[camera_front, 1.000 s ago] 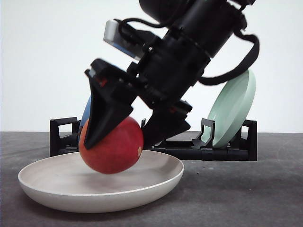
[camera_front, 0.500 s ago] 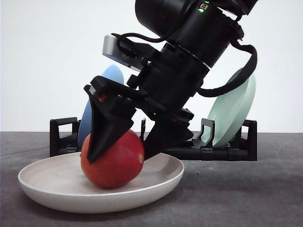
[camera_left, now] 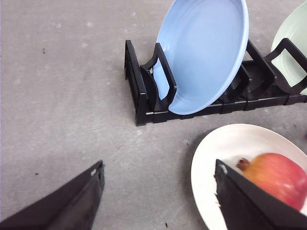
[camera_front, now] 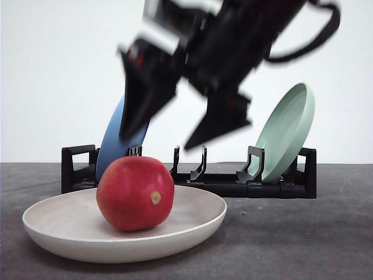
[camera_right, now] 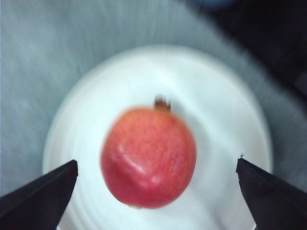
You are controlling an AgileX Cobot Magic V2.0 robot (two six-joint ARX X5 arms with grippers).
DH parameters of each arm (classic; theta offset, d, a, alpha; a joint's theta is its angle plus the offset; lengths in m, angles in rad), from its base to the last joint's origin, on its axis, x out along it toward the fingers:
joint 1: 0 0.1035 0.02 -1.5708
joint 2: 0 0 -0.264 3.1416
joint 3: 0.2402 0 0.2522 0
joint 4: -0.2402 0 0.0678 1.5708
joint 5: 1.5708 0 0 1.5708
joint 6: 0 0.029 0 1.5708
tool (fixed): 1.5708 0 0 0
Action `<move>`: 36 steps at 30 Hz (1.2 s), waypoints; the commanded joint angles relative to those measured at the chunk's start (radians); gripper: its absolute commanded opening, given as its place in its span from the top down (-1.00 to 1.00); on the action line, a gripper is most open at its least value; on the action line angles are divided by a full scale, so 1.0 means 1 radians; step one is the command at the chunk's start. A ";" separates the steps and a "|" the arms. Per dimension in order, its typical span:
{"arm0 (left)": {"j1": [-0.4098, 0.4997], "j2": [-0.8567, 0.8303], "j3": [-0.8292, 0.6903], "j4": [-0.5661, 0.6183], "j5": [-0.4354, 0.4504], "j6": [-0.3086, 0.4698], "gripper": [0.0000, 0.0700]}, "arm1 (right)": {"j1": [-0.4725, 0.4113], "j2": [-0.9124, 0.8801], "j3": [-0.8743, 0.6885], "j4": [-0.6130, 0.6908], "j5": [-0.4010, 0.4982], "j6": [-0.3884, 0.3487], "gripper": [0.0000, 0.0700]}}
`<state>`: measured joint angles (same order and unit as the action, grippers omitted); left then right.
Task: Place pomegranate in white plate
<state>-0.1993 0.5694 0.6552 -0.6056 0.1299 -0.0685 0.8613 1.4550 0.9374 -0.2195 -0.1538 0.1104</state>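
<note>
I see the pomegranate (camera_front: 135, 193) resting in the white plate (camera_front: 198, 224) on the table (camera_front: 303, 239). At its 12 o'clock my right end effector (camera_front: 175, 125) hangs wide, holding nothing. Farther back, a rack (camera_front: 245, 185) holds a blue plate (camera_front: 113, 146) and a green plate (camera_front: 285, 131). The left end effector (camera_left: 158, 191) is wide too.

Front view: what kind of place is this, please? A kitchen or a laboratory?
Probably a lab test bench, not a kitchen: a bare grey table before a blank white wall, with just a black dish rack, plates and a pomegranate under a robot gripper.
</note>
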 commanded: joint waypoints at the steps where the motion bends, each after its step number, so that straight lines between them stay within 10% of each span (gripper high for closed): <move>1: -0.001 0.005 0.004 0.007 0.002 -0.004 -0.21 | -0.001 -0.023 -0.023 0.031 0.005 -0.026 -0.89; 36: -0.001 0.003 0.004 -0.016 0.002 0.000 -0.18 | -0.478 -0.640 -0.486 -0.023 0.056 0.084 -0.76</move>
<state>-0.1993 0.5690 0.6552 -0.6267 0.1299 -0.0685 0.3793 0.8085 0.4500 -0.2497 -0.1015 0.1890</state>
